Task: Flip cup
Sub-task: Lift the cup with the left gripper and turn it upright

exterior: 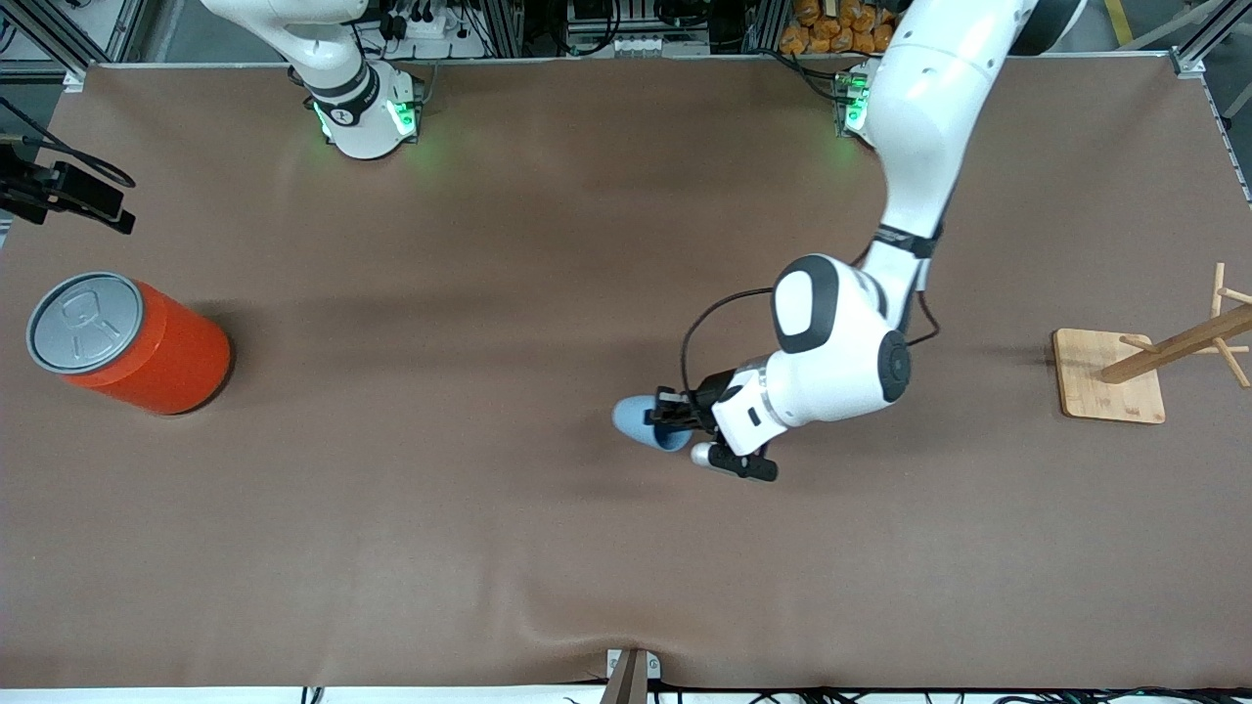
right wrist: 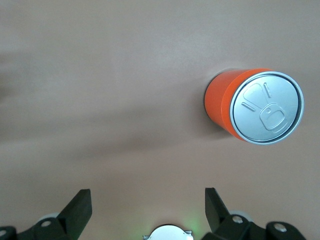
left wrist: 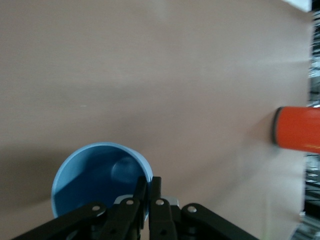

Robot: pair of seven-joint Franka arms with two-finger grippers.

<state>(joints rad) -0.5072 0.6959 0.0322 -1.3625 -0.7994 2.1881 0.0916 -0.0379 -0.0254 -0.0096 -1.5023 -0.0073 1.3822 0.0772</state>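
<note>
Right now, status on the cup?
Left end effector shut on cup rim, cup tipped sideways mid-table. Right end effector open, waiting above can. Nothing in the way.

Smooth plastic cup (left wrist: 95, 175) (matt); metal-lidded can (right wrist: 255, 106).

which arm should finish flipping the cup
Left. The left gripper is already shut on the rim of the cup, one finger inside the wall, mid-table. The right gripper waits open, up over the orange can at the right arm's end.
</note>
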